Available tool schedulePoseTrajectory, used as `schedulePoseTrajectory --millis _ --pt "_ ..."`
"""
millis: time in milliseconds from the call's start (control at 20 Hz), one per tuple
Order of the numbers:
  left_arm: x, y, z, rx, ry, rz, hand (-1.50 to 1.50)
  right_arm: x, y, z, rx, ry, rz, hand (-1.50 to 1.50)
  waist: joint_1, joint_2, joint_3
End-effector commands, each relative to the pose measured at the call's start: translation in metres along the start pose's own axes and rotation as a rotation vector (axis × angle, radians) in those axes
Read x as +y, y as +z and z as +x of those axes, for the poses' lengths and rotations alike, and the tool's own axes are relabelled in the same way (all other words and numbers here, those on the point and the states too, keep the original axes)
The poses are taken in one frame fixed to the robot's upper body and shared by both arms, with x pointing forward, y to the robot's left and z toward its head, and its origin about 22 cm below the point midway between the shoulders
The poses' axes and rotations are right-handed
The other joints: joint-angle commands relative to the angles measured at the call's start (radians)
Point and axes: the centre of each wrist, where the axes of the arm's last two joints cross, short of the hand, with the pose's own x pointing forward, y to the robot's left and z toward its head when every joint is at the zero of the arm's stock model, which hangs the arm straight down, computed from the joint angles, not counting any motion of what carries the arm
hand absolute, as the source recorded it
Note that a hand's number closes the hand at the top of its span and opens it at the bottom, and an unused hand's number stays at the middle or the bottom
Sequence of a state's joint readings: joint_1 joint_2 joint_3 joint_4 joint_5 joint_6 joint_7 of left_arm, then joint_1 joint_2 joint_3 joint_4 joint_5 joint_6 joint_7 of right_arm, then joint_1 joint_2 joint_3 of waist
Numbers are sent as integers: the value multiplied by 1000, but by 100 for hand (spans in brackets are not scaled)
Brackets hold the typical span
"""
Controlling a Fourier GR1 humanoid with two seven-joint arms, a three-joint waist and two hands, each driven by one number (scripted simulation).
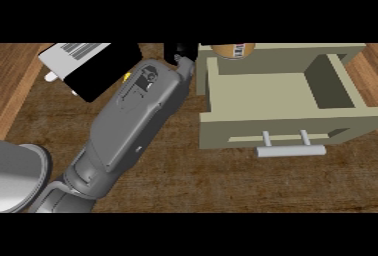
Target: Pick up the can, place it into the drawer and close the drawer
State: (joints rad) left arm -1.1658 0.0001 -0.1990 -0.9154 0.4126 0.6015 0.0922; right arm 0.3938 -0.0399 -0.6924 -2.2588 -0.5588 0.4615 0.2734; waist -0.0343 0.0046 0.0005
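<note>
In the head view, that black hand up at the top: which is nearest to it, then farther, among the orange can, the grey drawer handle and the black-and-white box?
From the hand, which the picture cuts off at its top:
1. Orange can, just to its right, at the beige drawer's back.
2. Black-and-white box, to its left.
3. Grey bar handle, on the drawer's front, lowest in view.

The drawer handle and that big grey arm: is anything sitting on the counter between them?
No. In the head view, only bare brown counter lies between the drawer's handle and the grey forearm.
</note>
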Motion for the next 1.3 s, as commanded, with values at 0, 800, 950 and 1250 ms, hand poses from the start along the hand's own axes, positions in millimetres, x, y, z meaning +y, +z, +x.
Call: schedulePoseTrajectory --millis 0,800,950,1250 --pt "-19 -11 16 18 1 -3 150 13 13 12 -8 2 -1 -150 -13 0 0" --pt "-46 -15 -2 51 -95 36 150 14 -3 7 -11 -23 28 -150 -41 7 1" --pt "-34 -19 -15 66 -67 32 150 4 -14 8 -5 -18 34 -150 -50 14 1" --pt "-37 -19 -23 89 -145 45 150 4 -9 6 -17 3 11 -150 -60 15 2"
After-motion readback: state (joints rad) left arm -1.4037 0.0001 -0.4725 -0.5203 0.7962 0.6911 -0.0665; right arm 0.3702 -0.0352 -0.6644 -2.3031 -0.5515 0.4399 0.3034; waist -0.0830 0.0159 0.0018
